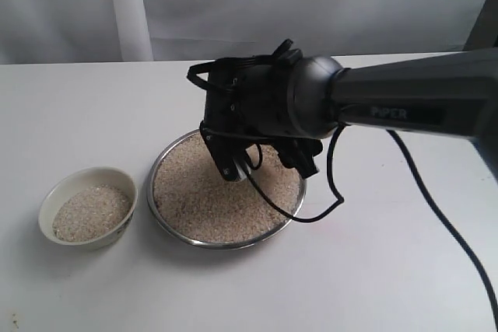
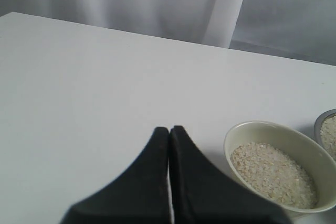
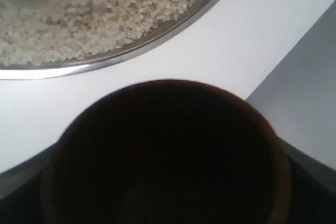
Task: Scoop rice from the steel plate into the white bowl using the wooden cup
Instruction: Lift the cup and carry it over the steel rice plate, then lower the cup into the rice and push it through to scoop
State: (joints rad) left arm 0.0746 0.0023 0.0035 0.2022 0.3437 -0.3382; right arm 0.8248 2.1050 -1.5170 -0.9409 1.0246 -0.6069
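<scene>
The steel plate sits mid-table, filled with rice. My right gripper hangs over the plate's far side, pointing down. It is shut on the wooden cup, whose dark body fills the right wrist view, with the plate's rim and rice beyond it. In the exterior view the gripper hides the cup. The white bowl stands left of the plate, partly filled with rice. My left gripper is shut on nothing, above bare table beside the bowl.
A black cable loops from the right arm down over the plate's right rim. The long dark right arm reaches in from the right. White curtains hang behind the white table.
</scene>
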